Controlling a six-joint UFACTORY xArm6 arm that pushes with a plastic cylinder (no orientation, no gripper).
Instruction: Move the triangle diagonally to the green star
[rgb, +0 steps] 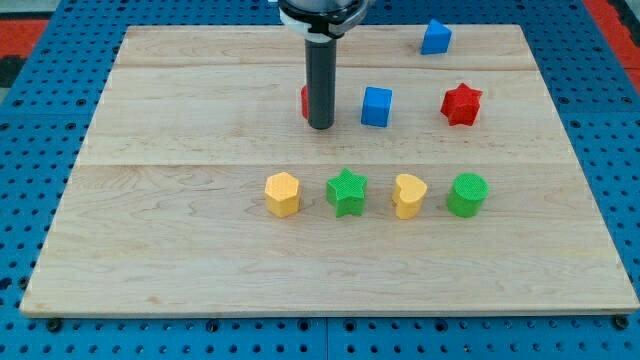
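The blue triangle (435, 38) lies near the view's top right of the wooden board (150, 250). The green star (347, 191) sits in a row below the middle, between a yellow hexagon (283, 193) and a yellow heart (408, 194). My tip (320, 126) rests on the board above and slightly left of the green star, far to the left of and below the triangle. A red block (305, 101) is mostly hidden behind the rod, touching or nearly touching it; its shape cannot be made out.
A blue cube (376, 106) sits just right of the rod. A red star (461, 104) lies further right. A green cylinder (467, 194) ends the row at the right. A blue pegboard surrounds the board.
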